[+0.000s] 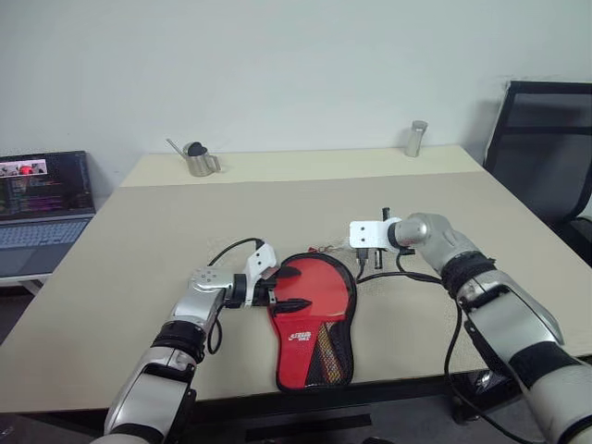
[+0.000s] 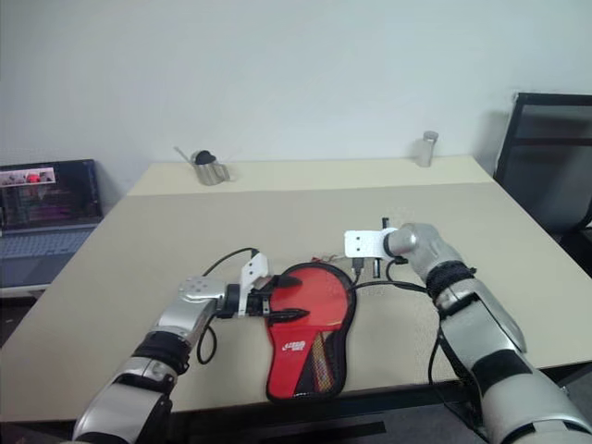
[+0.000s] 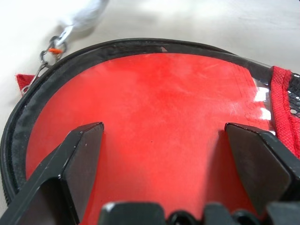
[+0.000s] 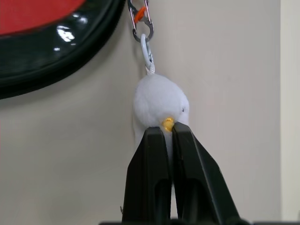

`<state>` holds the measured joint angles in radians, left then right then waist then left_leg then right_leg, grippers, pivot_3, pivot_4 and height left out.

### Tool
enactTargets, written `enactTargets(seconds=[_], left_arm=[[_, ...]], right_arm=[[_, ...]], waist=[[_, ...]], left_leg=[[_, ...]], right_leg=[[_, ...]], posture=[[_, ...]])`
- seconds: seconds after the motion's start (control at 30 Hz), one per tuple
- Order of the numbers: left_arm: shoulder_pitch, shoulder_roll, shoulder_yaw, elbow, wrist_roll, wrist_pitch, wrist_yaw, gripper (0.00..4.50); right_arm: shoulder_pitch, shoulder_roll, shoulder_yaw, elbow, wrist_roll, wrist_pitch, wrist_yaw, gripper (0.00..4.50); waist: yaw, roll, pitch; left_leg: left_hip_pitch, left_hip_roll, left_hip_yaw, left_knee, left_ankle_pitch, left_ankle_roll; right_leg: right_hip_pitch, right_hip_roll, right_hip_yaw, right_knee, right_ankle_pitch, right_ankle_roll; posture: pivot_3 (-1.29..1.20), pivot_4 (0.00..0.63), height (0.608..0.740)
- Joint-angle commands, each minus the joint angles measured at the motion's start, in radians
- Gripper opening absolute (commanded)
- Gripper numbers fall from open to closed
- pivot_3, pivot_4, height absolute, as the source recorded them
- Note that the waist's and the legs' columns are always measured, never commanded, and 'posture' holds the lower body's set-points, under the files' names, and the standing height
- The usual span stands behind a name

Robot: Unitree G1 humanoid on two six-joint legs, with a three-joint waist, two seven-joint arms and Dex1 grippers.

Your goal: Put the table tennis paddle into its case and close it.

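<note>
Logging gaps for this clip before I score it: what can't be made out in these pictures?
- How far the zip of the case is closed: too small in the eye views, cut off by the frame edge in the left wrist view.
- The handle of the table tennis paddle: covered by the case.
- Whether the open left hand touches the case: cannot tell.
- Laptop screen text: too small.

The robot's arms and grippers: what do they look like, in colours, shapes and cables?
Both arms are silver-grey shells with black bands at the joints. Loose black cables loop from each wrist. The left gripper and the right gripper each have a white bracket at the wrist and two black fingers. Seen closely, the left fingers are flat, angular wedges, and the right fingers are long, tapered ones.
</note>
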<state>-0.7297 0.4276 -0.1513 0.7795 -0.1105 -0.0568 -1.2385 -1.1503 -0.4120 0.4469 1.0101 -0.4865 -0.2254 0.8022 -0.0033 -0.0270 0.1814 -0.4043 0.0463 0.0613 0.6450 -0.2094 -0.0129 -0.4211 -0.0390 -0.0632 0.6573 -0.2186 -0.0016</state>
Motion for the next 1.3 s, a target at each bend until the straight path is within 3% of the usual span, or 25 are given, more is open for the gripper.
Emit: enactTargets(seconds=[0.03, 0.17, 0.5, 0.63, 0.93, 1.3], left_arm=[[0.042, -0.011, -0.061, 0.054, 0.064, 0.009, -0.017, 4.5], [0.035, -0.023, -0.071, 0.067, 0.073, 0.008, -0.026, 4.5], [-0.002, -0.056, -0.073, 0.12, 0.094, -0.013, -0.038, 4.5], [-0.017, -0.071, -0.073, 0.147, 0.105, -0.026, -0.037, 4.5], [-0.058, -0.107, -0.071, 0.217, 0.121, -0.05, -0.033, 4.5], [-0.102, -0.136, -0.065, 0.282, 0.15, -0.083, -0.024, 4.5]], right_arm=[[0.059, -0.064, -0.05, -0.189, 0.048, 0.081, 0.079, 0.01], [0.209, -0.173, -0.099, -0.475, 0.093, 0.214, 0.186, 0.01], [0.459, -0.397, -0.183, -0.892, 0.167, 0.423, 0.326, 0.01], [0.618, -0.489, -0.237, -1.145, 0.246, 0.554, 0.416, 0.01], [0.909, -0.541, -0.245, -1.625, 0.345, 0.837, 0.433, 0.01], [1.197, -0.696, -0.346, -1.91, 0.534, 0.953, 0.485, 0.01]], waist=[[0.001, 0.0, 0.0], [0.008, 0.001, -0.001], [0.027, 0.004, -0.003], [0.034, 0.007, -0.006], [0.039, 0.008, -0.012], [0.053, 0.005, -0.015]], left_leg=[[0.0, 0.0, 0.0, 0.0, 0.0, 0.0], [0.0, 0.0, -0.001, 0.0, 0.0, 0.0], [0.0, -0.001, -0.001, 0.0, -0.001, -0.001], [-0.004, -0.001, -0.002, 0.0, -0.001, -0.001], [-0.006, -0.001, -0.004, 0.001, -0.003, 0.0], [-0.005, -0.004, -0.008, 0.001, -0.004, 0.001]], right_leg=[[0.0, 0.0, 0.0, 0.0, 0.0, 0.0], [0.001, 0.0, -0.001, 0.0, -0.001, 0.0], [0.001, -0.001, -0.003, -0.003, -0.003, -0.001], [0.002, -0.001, -0.006, -0.009, -0.003, -0.001], [0.002, -0.002, -0.008, -0.012, -0.006, -0.005], [0.005, -0.008, -0.01, -0.015, -0.007, -0.004]], posture=[[0.0, 0.15, 0.74], [0.0, 0.15, 0.74], [0.0, 0.15, 0.74], [0.0, 0.15, 0.74], [0.0, 0.15, 0.74], [0.0, 0.15, 0.74]])
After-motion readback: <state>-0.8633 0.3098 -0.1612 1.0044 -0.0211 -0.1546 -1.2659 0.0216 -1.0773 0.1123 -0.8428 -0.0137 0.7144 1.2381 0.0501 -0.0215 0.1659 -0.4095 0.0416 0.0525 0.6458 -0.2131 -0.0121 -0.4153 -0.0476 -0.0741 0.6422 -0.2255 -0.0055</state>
